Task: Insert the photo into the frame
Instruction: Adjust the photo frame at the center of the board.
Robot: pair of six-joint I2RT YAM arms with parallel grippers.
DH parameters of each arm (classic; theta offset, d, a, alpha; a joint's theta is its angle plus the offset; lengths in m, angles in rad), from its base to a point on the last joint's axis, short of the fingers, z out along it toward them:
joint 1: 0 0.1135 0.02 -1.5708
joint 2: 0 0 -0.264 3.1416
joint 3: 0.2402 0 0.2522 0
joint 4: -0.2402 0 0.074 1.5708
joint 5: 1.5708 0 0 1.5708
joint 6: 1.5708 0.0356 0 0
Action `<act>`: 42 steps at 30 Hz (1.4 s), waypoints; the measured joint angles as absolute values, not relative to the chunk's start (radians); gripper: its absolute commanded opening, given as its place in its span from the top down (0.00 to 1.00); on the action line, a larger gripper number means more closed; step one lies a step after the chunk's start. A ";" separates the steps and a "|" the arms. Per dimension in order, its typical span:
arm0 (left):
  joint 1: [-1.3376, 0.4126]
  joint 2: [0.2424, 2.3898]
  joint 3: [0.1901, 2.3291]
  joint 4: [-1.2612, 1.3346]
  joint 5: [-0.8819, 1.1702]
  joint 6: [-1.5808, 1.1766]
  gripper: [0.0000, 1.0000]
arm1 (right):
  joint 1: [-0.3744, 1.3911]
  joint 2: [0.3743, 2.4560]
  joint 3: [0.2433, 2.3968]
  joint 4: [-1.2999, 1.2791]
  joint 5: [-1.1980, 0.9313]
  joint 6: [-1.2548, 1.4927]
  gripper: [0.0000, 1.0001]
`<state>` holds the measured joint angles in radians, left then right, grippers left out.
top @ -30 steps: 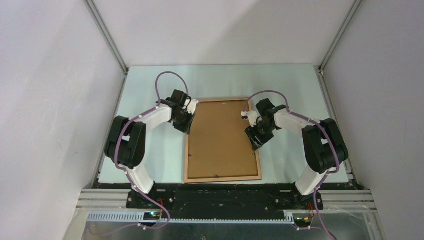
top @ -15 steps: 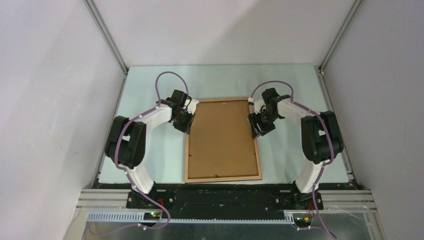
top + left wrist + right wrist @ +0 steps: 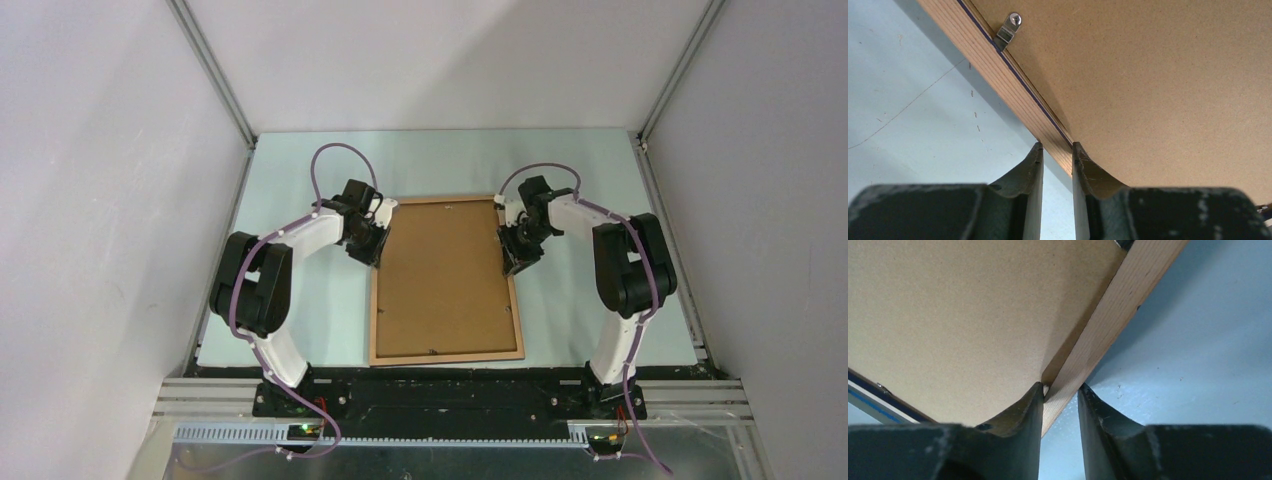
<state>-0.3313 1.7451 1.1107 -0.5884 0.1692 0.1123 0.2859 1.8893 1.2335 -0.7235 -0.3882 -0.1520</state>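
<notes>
Top cam: the frame (image 3: 446,357) lies flat in the middle of the table (image 3: 440,160), long sides running away from the bases, w/ the brown backing board (image 3: 446,280) face up inside the rails. L gripper (image 3: 368,247) is down on the left rail, R gripper (image 3: 516,258) on the right rail about opposite. From up there you can't read either pincer.

L wrist cam settles its side: two dark curved fingers (image 3: 1034,170) straddle the rail, one over the table, one over the board, clamped onto the wood. This view shows a small shiny metal clip (image 3: 1009,30) at the board's edge, plus a thin dark-blue line between rail and board. The rail has straight layered grain. The board is matte, speckled fibre. The table is pale blue w/ fine scratches.

R wrist cam, same story: its fingers (image 3: 1034,407) are pinched on the smooth, light right rail, the inner one on the board, the outer on the table side. The finger plastic is scuffed.
</notes>
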 measured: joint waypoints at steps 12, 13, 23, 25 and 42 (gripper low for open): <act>-0.329 1.745 1.111 -0.586 0.168 0.122 0.43 | 0.277 1.921 1.285 -0.772 -0.377 -0.148 0.98; -0.327 1.745 1.111 -0.587 0.165 0.124 0.39 | 0.274 1.928 1.297 -0.776 -0.373 -0.158 0.99; -0.315 1.745 1.127 -0.592 0.159 0.144 0.16 | 0.260 2.040 1.484 -0.859 -0.329 -0.340 1.00; -0.315 1.745 1.153 -0.595 0.156 0.151 0.10 | 0.260 2.075 1.544 -0.886 -0.319 -0.392 1.00; -0.316 2.012 1.601 -0.665 0.169 0.130 0.00 | 0.268 2.375 2.069 -1.141 -0.328 -0.833 1.00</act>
